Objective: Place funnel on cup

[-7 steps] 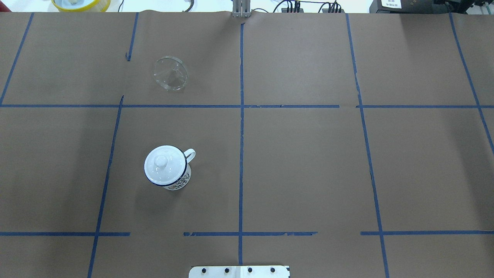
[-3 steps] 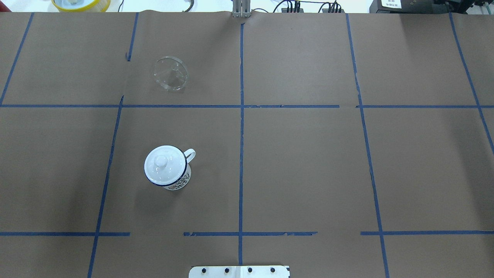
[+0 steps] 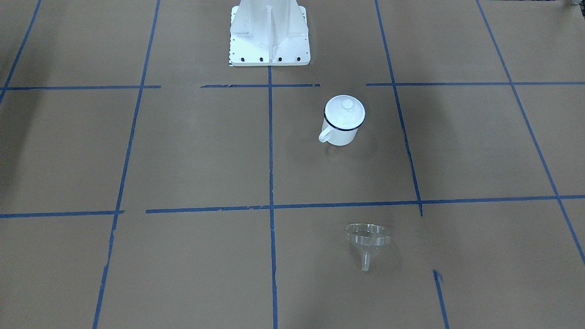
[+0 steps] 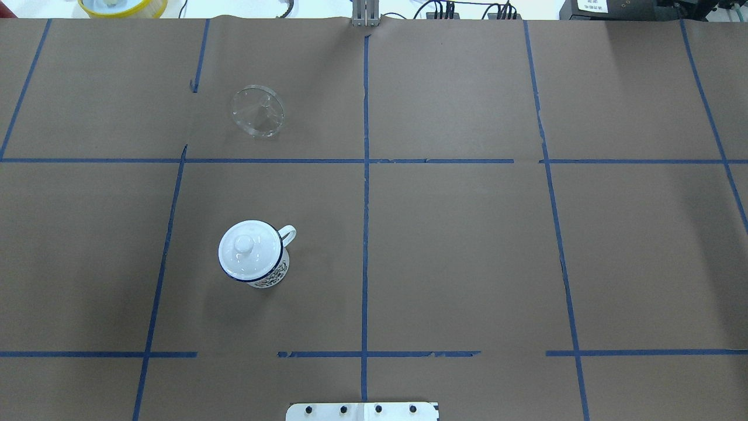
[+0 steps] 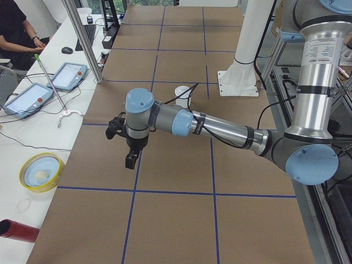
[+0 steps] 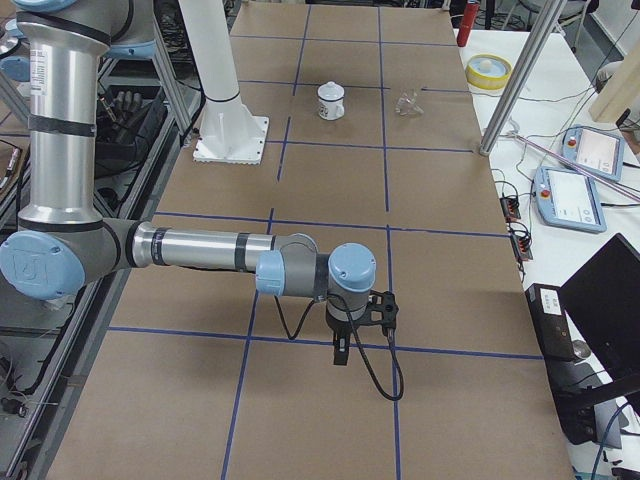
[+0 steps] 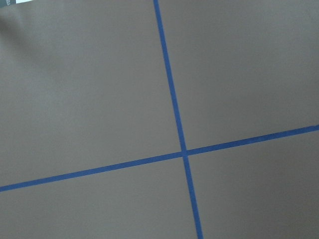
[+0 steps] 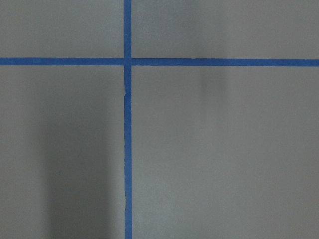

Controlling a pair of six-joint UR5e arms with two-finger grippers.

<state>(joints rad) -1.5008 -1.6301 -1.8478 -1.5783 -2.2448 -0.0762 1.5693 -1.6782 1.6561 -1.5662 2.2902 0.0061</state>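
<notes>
Both grippers hang over bare paper well apart from the task's things. The left gripper and the right gripper show only in the side views, and both are wide open. Each wrist camera sees just tape lines.

Nothing on the counter has visibly shifted over the last second in the overhead view. Work on the task seems not to have begun.

On the robot's left half, the white enamel mug with a dark blue rim stands upright, and a round white knobbed lid sits on it. That lid probably has to come off first. The small clear funnel lies tipped on its side, farther out from the robot in the next square.

Brown paper gridded with blue tape covers the counter. A white pedestal stands at the robot's edge. Two teach pendants, a yellow-rimmed dish and a seated person occupy the side bench.
</notes>
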